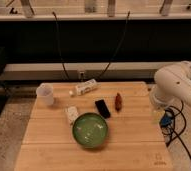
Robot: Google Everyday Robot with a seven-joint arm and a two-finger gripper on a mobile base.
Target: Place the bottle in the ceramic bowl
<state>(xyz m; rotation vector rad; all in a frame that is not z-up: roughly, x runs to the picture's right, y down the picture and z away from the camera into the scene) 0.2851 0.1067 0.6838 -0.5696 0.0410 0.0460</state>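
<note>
Camera view: bottle lay on its side on the tabletop, behind the ceramic bowl and well apart from it, near the far edge. The small white box and a flat black object sat between bowl and bottle. A white cup stood behind-left of the bowl and a reddish-brown item behind-right.

Tool hung right of the bowl, just off the tabletop's right edge under the white arm. It was spread and held nothing.

Handling, as a judgement:
- small plastic bottle, likely light
- stiff enough for a firm pinch, though thin walls may give a little
- smooth round body, so it could roll or slip when nudged
- not fragile; the bowl is the breakable part, so lower the bottle in, don't drop it

Grasp: pinch across the label at mid-body, fingers square to the long axis, coming from above.

Orientation: the long axis ran roughly left-right as seen from the bowl, with the right end angled slightly away from it. The cap end seemed to point left toward the cup, not certain. The bottle looked about as long as the bowl is wide, so it may rest tilted inside.
</note>
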